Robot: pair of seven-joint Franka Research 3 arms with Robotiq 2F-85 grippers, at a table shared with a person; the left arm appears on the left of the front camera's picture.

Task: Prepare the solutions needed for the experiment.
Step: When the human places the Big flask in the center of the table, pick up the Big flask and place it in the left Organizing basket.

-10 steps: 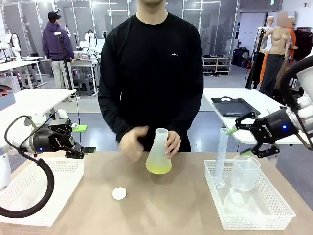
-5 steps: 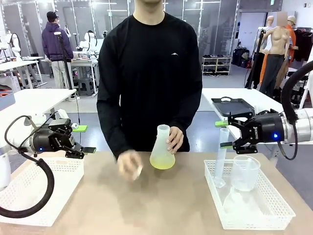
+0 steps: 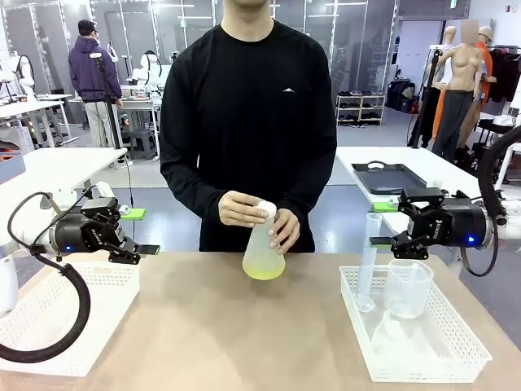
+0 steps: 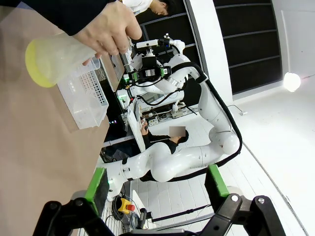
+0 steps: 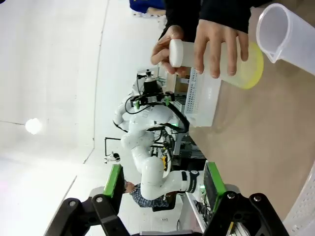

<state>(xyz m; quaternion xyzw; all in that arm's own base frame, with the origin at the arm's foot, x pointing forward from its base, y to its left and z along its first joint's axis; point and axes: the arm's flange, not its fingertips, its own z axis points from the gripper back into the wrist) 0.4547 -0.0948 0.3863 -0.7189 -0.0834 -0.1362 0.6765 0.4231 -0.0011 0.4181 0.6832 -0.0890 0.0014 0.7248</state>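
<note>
Lime-yellow liquid [image 3: 263, 271] is lying in a shallow layer at the bottom of a cloudy plastic flask [image 3: 262, 244]. The flask is standing neck-up at the far middle of the table [image 3: 244, 342], right in front of the person. One hand [image 3: 286, 230] is gripping the flask by its neck and shoulder, while the other hand [image 3: 236, 209] is pressing a white cap [image 3: 266, 208] onto the mouth. I cannot tell whether the base is touching the table.

The left gripper [image 3: 138, 231] is hanging over the far edge of the left basket [image 3: 106, 326], jaws apart and empty, and the flask is lying to its right. The right gripper [image 3: 381, 224] is hovering equally spread and empty beside the top of a tall cylinder [image 3: 366, 277] in the right basket [image 3: 472, 346], with the flask off to its left.

Both grippers are sitting about equally far from the flask, so neither arm is looking better placed. With the flask's long axis running vertical, a grasp would probably be coming in sideways at the neck, which the person's hands are covering.
</note>
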